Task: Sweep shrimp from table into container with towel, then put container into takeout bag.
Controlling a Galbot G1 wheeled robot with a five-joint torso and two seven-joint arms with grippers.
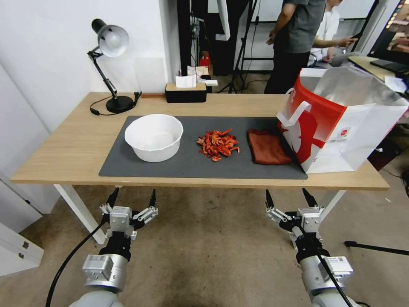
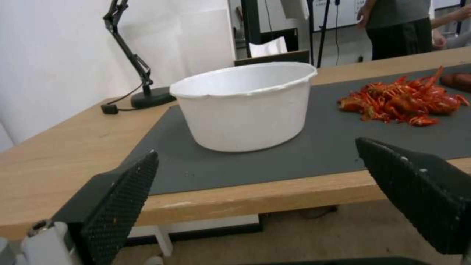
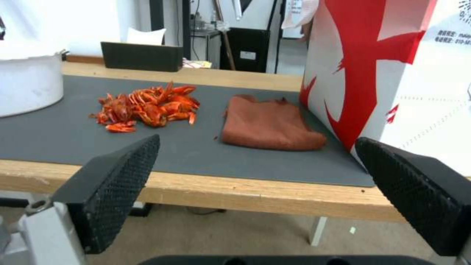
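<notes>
We see the towel (image 1: 268,147) right of centre on the bench (image 1: 76,145), beside the takeout bag (image 1: 341,128). Our right gripper (image 1: 291,197), fingers spread and empty, hangs directly below it; left gripper (image 1: 132,197), also spread, faces the container (image 1: 154,137). Shrimp (image 1: 217,144) lie between.

On the long light-wood table (image 1: 76,145), left to right: round white paper container (image 1: 154,137), heap of orange-red shrimp (image 1: 217,144), rust-red towel (image 1: 267,147), boxy red-and-white takeout bag (image 1: 341,123).

Lab (studio-like), tripods (image 1: 243,47), monitor (image 1: 394,38)
</notes>
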